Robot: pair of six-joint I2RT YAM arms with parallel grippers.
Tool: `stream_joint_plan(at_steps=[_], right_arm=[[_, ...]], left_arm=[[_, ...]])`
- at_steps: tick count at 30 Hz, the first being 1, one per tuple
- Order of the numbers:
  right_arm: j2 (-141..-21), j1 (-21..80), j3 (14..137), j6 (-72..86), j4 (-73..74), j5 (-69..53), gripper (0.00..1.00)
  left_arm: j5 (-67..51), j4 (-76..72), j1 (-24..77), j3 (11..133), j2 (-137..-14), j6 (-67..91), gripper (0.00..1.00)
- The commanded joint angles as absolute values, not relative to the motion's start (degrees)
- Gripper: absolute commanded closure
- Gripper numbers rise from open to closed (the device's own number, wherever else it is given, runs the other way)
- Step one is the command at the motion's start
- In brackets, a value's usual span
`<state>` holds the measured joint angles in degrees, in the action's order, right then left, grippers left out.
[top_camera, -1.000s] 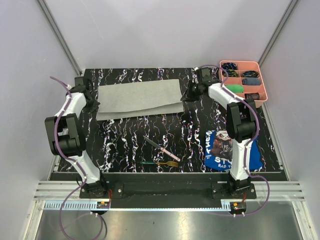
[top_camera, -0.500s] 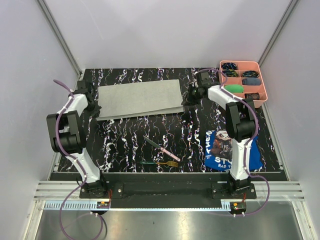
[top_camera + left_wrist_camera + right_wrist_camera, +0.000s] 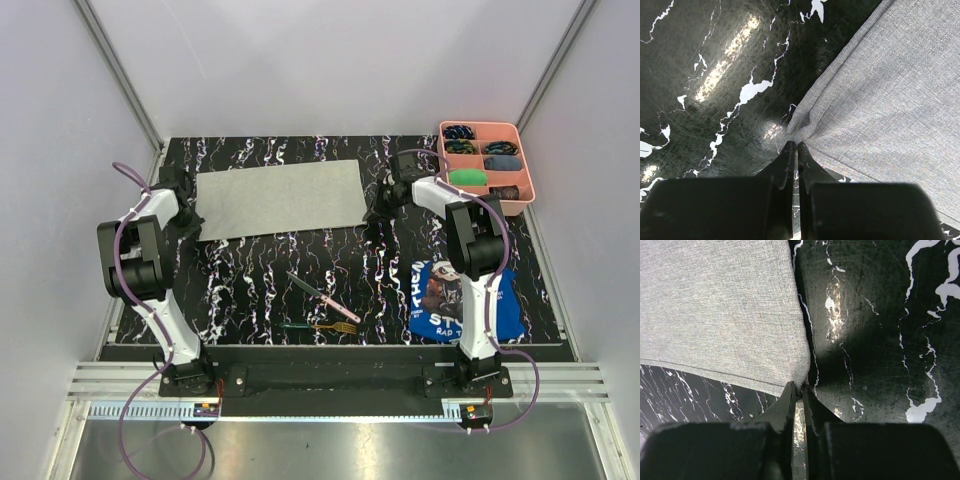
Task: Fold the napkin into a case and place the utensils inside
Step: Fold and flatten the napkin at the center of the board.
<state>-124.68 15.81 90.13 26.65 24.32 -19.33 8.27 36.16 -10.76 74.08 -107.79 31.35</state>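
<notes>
Your napkin (image 3: 280, 198) lies flat as a wide grey rectangle on the far half of the black marbled table (image 3: 250, 270), its long sides running left to right. No pocket shape has been formed yet.

Your left gripper (image 3: 794, 148) is at the near-left corner of the cloth. Its jaws are pressed almost together with the corner pinched between the tips, and the fabric puckers into small creases there.

Your right gripper (image 3: 799, 390) is at the near-right corner. Its jaws are likewise nearly closed, with the very tip of the corner caught between them. A thin line runs along the cloth's near edge in that wrist view, but you cannot tell whether it is a hem or a second layer.

Nearer the arm bases and well apart from the napkin, the knife (image 3: 322, 297) lies at a slant, dark blade to the far left and pink handle to the near right. The fork (image 3: 318, 326) lies just beside it, crosswise, with its gold tines close to the knife's handle.

A blue printed cloth (image 3: 432, 300) lies at the near right, partly under the right arm.

The pink tray (image 3: 529, 180) sits at the far right corner. A green item lies in its near-left compartment and a blue-grey one in the middle of the right column. A dark piece sits in the near-right compartment. The far compartments hold small dark pieces flecked with colour, too small to identify.
</notes>
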Motion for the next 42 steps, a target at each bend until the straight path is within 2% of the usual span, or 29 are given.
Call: stream_joint_plan(at_steps=[1,9,11,12,13,14,15,18,20,22,24,25,26,28,31,38,42], right_arm=[[-125.24,16.17,90.35,26.1,22.59,-17.49,0.99],[-125.33,16.17,90.61,25.49,22.59,-17.14,0.91],[-124.89,16.17,90.79,25.23,22.85,-17.49,0.83],[-124.54,16.17,90.88,25.14,23.03,-17.49,0.75],[-123.58,16.17,91.14,24.61,23.55,-17.49,0.72],[-123.05,16.17,91.4,24.26,23.9,-17.32,0.68],[-121.92,16.08,91.75,23.82,25.3,-16.27,0.61],[-119.54,16.17,93.86,21.89,27.94,-14.77,0.5],[-118.48,16.08,95.01,21.01,28.91,-14.5,0.42],[-117.6,16.35,95.27,21.0,28.92,-14.76,0.35],[-118.99,17.05,95.97,21.97,28.65,-16.95,0.34],[-119.61,17.66,97.37,22.58,28.65,-17.48,0.34],[-120.32,19.15,98.08,22.85,28.65,-17.32,0.34],[-122.6,20.21,100.09,23.72,27.95,-17.4,0.34],[-126.11,20.66,103.18,24.87,26.98,-17.58,0.39],[-130.95,20.83,104.42,23.64,25.31,-15.21,0.51],[-130.88,20.74,100.04,24.43,25.14,-14.06,0.58]], left_arm=[[11.16,34.63,-10.72,74.18,-107.75,31.38,1.0],[11.95,34.1,-10.81,75.23,-107.23,31.11,1.0],[12.39,34.1,-10.81,75.85,-107.14,30.85,1.0],[12.83,34.36,-10.98,75.85,-106.96,31.2,1.0],[13.27,34.63,-11.07,75.68,-106.7,31.64,0.94],[13.71,34.63,-11.68,75.41,-105.66,31.99,0.83],[14.06,34.8,-12.04,75.41,-104.95,32.78,0.62],[16.52,34.8,-12.39,75.58,-100.21,33.23,0.51],[15.91,34.54,-11.96,76.2,-96.69,32.52,0.39],[11.12,33.58,-11.69,76.2,-95.28,32.08,0.38],[5.83,29.12,-11.69,74.54,-95.45,31.47,0.4],[-2.38,27.0,-11.6,74.1,-97.28,30.86,0.41],[-6.29,25.33,-11.69,74.27,-98.77,29.81,0.49],[-10.35,24.96,-11.25,77.5,-104.81,29.62,0.53],[-12.91,27.5,-11.07,82.07,-111.51,29.0,0.55],[-5.38,31.19,-10.99,81.3,-112.94,28.2,0.52],[-1.41,34.19,-10.99,78.76,-111.62,30.32,0.51]])
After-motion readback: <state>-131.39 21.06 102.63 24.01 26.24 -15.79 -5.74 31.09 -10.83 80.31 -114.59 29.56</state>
